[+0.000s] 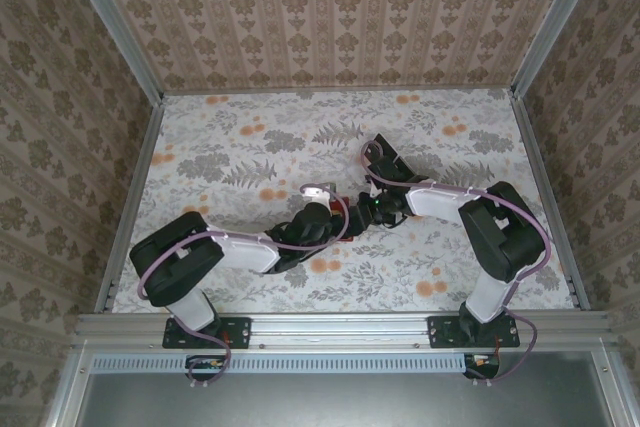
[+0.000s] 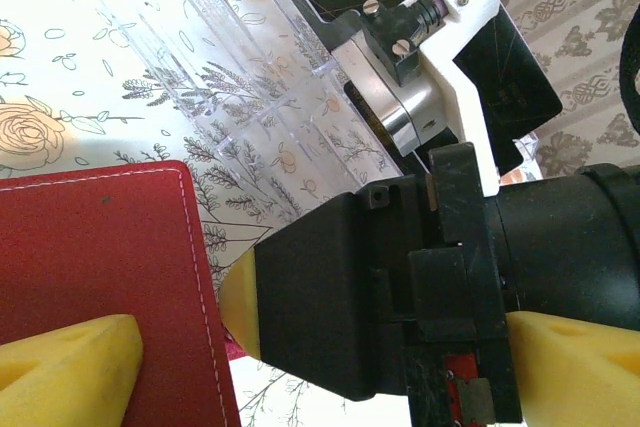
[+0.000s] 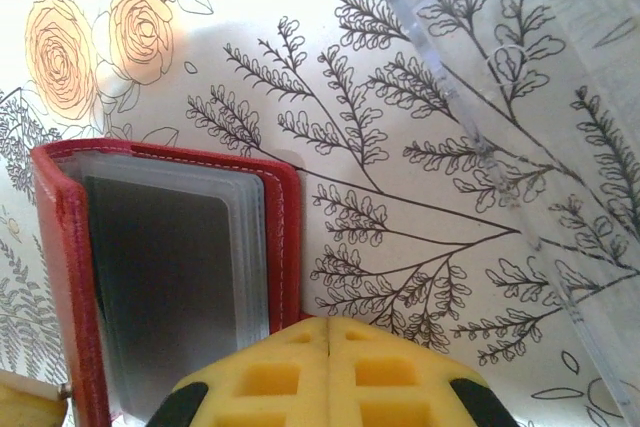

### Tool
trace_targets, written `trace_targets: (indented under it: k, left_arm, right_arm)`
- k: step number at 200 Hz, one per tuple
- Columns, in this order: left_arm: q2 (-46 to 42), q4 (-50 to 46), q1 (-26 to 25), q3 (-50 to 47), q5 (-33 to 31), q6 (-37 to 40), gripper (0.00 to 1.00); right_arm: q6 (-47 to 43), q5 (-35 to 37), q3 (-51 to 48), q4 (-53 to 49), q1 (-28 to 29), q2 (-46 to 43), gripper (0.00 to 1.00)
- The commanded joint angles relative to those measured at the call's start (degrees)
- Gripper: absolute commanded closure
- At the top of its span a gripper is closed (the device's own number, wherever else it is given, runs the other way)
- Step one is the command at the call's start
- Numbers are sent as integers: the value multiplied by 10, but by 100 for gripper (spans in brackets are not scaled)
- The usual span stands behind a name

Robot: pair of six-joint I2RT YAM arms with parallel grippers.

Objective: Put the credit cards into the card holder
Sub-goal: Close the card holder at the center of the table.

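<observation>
The card holder (image 3: 65, 247) stands partly open on the flowered table, its red cover (image 2: 100, 267) upright and its clear sleeves (image 3: 245, 257) stacked over a dark grey inside. My right gripper (image 3: 330, 332) is shut, with its yellow pads pressed together on the holder's near right edge. My left gripper (image 2: 320, 347) is open; one yellow finger (image 2: 70, 367) rests over the red cover and the other finger (image 2: 580, 367) sits far right, with the right gripper's black body between them. Black credit cards (image 2: 510, 77) stand by the clear tray (image 2: 220, 47).
The clear slotted tray (image 3: 560, 97) lies just beyond the holder, with black cards (image 1: 385, 152) at its far end. Both arms meet at the table's middle (image 1: 345, 215). Papered walls close off the table on three sides.
</observation>
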Motion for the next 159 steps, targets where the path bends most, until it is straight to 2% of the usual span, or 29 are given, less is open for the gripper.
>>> trace_targets:
  k: [1,18,39,56,67,85,119,159]
  left_arm:
    - [-33,-52,11,-13,-12,21,1]
    - [-81,-93,23,-8,-12,48,0]
    - [-149,-205,39,13,-23,86,0]
    - [-202,-301,50,24,-52,112,0]
    - [-227,-390,60,31,-86,108,0]
    - [-255,-482,82,30,-113,98,0]
    - [-261,-473,120,-6,-46,109,0]
    - [-201,-423,122,-5,20,123,0]
  right_arm:
    - [12,-8,-5,6,-9,-15,100]
    - [9,-8,-5,5,-9,-15,100]
    - [4,-8,-6,0,-10,-15,100]
    - [1,-10,-4,-2,-11,-15,100]
    - [-2,-10,-5,-5,-12,-15,100]
    - [-5,-11,-4,-6,-12,-15,100]
    - [-13,-20,2,-10,-12,-13,100]
    - [-18,-21,6,-17,-13,-15,100]
